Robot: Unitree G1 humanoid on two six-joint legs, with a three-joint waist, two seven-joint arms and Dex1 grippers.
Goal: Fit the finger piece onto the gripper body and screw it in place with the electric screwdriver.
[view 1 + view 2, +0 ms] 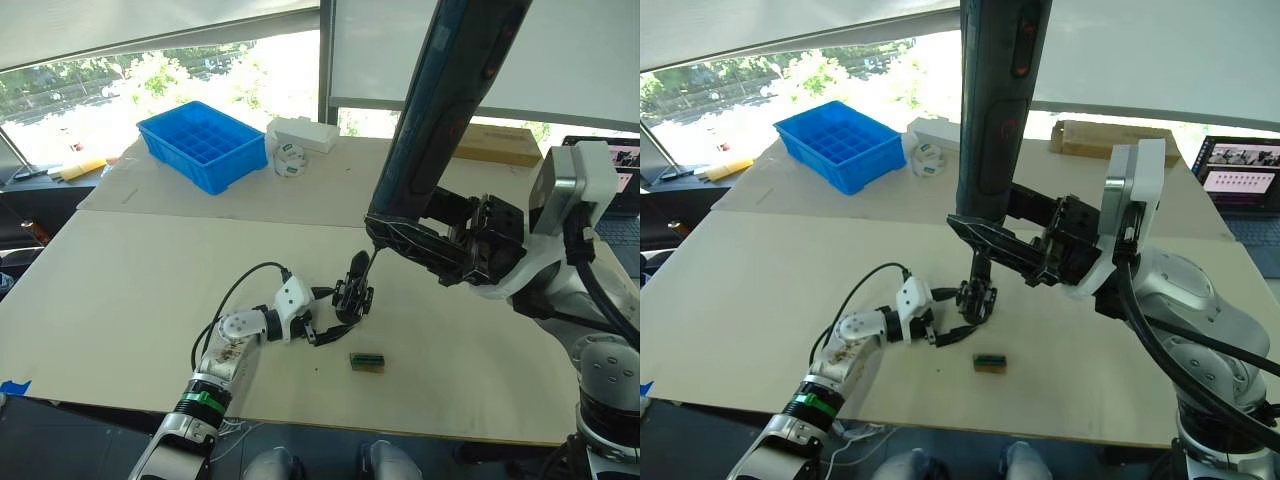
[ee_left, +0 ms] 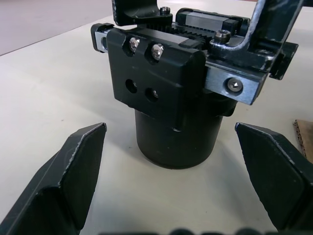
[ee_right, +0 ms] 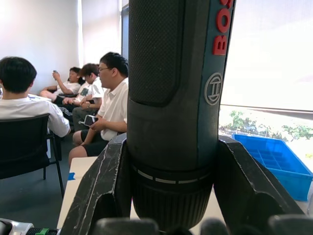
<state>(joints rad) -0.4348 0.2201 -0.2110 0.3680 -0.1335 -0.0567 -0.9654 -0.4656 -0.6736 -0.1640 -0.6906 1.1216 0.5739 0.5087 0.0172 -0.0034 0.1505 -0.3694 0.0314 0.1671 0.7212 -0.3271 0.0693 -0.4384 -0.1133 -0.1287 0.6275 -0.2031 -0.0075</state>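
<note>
1. The gripper body (image 2: 171, 112) is a matte black block on a squat round base, with two fingers rising from it; its near face shows two silver screw heads above two empty round holes, and a metal rail with a hex bolt runs beside it.
2. The electric screwdriver (image 3: 176, 112) is one long, thick black cylinder with a stippled grip panel, red lettering and a ribbed collar — its thin bit reaches down to the top of the gripper body.
3. One small brown block with a green top (image 1: 367, 361) lies on the pale board table (image 1: 130, 290), just beside the left gripper.
4. The left gripper (image 2: 171, 196) is spread wide, its two chipped black fingers (image 2: 73, 171) flanking the round base without touching it.
5. The right gripper (image 3: 171, 196) is clamped on the screwdriver's collar, one finger on each side — holding it upright.
</note>
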